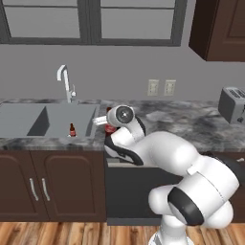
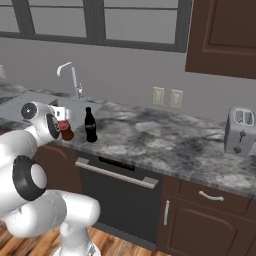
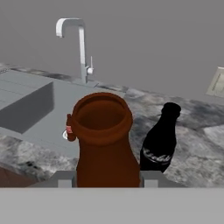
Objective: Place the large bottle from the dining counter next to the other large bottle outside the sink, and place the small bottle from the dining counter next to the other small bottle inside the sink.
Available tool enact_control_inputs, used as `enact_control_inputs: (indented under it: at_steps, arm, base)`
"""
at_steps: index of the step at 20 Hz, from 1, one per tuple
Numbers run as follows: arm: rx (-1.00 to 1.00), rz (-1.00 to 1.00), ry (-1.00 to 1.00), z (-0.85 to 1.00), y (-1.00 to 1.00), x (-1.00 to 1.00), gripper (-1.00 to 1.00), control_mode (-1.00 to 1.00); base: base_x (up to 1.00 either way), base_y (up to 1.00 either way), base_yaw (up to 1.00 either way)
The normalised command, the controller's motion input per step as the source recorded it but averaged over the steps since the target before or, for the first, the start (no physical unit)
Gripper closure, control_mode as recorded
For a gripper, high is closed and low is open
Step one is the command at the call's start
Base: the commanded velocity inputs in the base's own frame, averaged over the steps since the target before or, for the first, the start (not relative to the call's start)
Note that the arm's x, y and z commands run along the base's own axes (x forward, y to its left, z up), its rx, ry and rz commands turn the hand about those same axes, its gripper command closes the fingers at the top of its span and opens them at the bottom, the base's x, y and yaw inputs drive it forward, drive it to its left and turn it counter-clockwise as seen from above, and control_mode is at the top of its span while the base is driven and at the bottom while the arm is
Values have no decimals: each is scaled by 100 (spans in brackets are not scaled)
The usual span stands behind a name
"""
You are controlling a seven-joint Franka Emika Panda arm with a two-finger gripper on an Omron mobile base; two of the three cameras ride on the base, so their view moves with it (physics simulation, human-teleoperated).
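Observation:
My gripper (image 3: 107,179) is shut on the large bottle (image 3: 104,144), a brown bottle that stands upright and very close in the hand view. The same bottle (image 2: 66,131) hangs at the counter's front edge, by the sink's right rim; its red label (image 1: 110,128) peeks out beside the hand. Just to its right stands the other large bottle (image 2: 90,125), dark with a narrow neck (image 3: 161,139), a small gap between the two. The other small bottle (image 1: 72,129), dark with a red band, stands inside the sink (image 1: 57,117). The dining counter and its small bottle are out of view.
A tall chrome faucet (image 1: 64,81) rises behind the basin. On the marbled counter (image 2: 165,140) a toaster (image 2: 240,131) sits far right. Two wall outlets (image 1: 161,87) are on the backsplash. A dark upper cabinet (image 2: 222,35) hangs at the right.

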Motion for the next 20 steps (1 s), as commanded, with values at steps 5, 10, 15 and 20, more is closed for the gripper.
enact_control_inputs:
  at_steps: [5, 10, 15, 20]
  arm:
    - [0, 0, 0, -14, 0, 20, 100, -100]
    - [0, 0, 0, -21, 1, 23, 100, -100]
    - [0, 0, 0, -16, 3, 18, 100, -100]
    - [0, 0, 0, -11, 4, 15, 100, -100]
  base:
    - [0, 0, 0]
    - [0, 0, 0]
    - [0, 0, 0]
    - [0, 0, 0]
